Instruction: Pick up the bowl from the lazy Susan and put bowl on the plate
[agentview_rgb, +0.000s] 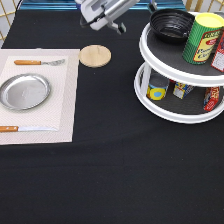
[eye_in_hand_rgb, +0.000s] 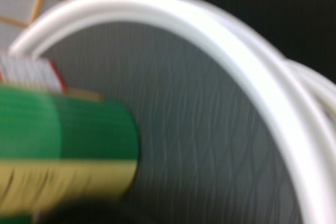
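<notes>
Up at the exterior view's top, the gripper hangs over the counter, just left of the lazy Susan; its fingers are apart. The bowl sits on the upper shelf beside the green can. The plate lies bare on the placemat, far left.

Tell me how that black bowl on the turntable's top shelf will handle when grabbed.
The bowl looks glossy, so probably slippery. It seems rigid with a thin rim, likely pinchable. It sits beside the yellow-green can, so a nudge might bump that.
</notes>
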